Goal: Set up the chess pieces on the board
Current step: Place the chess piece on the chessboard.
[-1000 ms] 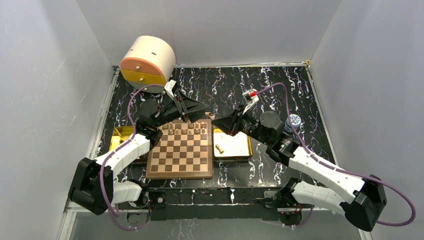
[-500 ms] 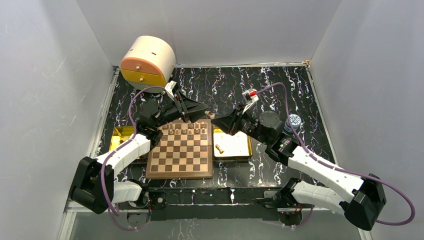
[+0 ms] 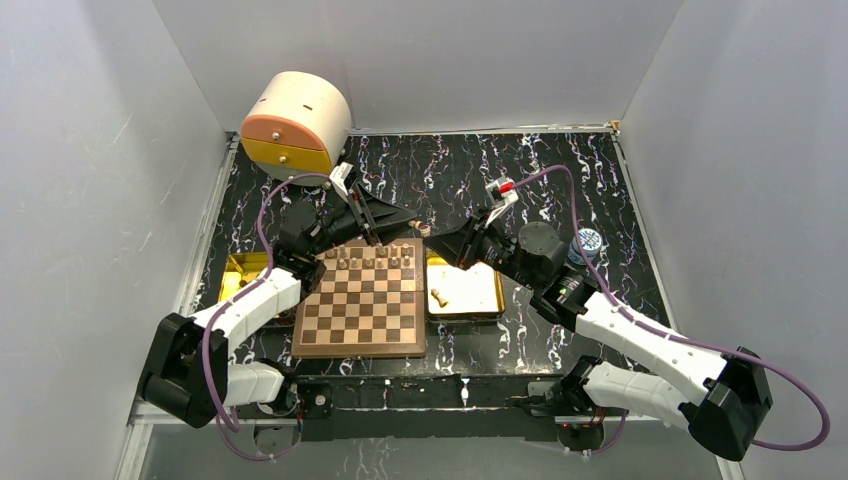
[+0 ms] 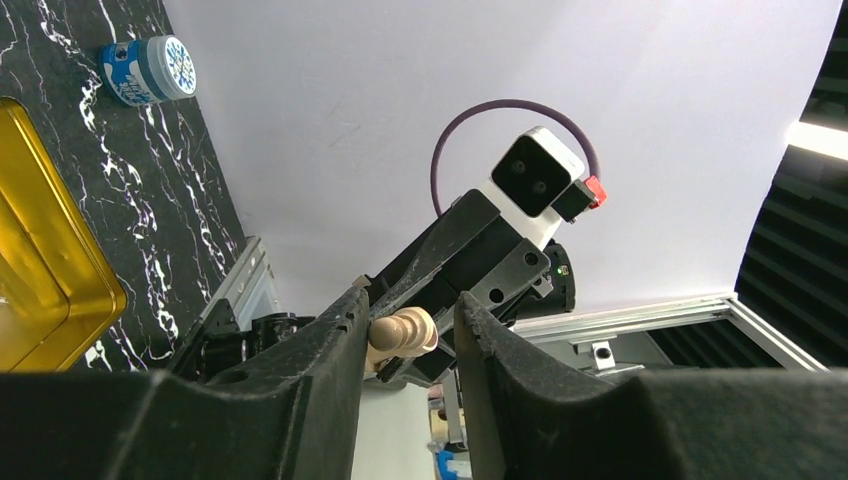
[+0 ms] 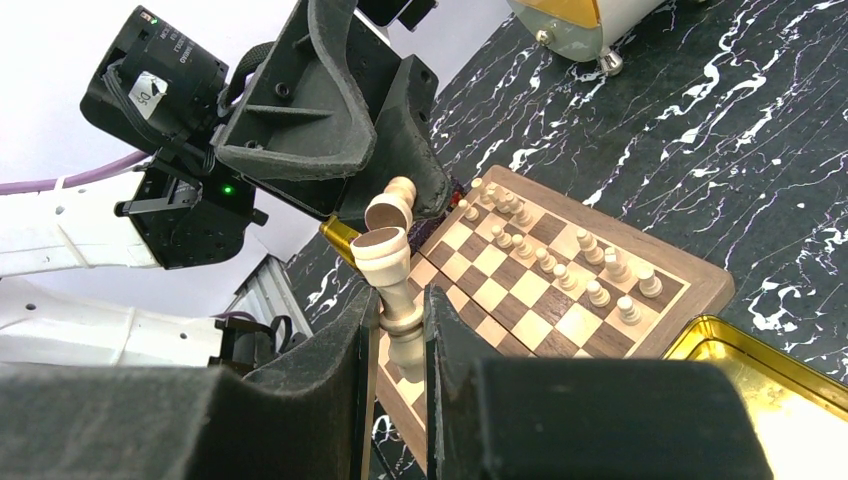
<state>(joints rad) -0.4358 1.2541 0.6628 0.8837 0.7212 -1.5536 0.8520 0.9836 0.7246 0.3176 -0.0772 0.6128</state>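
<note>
The board [image 3: 362, 300] lies between the arms, with several chess pieces [image 3: 370, 260] in rows along its far edge. My right gripper [image 5: 404, 300] is shut on the stem of a tan chess piece [image 5: 392, 270], holding it in the air near the board's far right corner [image 3: 422, 231]. My left gripper [image 4: 407, 310] faces it with its jaws around a second piece's head [image 4: 402, 332]. The head touches one finger, and a gap shows at the other, so the left gripper is open. Both grippers meet tip to tip, the left [image 3: 412, 222] and the right [image 3: 432, 240].
A gold tray [image 3: 480, 295] right of the board holds one piece [image 3: 439, 297]. Another gold tray [image 3: 243, 272] lies left of the board. A round cream drawer box [image 3: 295, 125] stands at the back left. A blue-lidded jar [image 3: 588, 240] sits behind the right arm.
The left gripper's jaws have narrowed around the head of a second piece, at the base of the one held by the right gripper. Both arms have stayed almost where they were.
</note>
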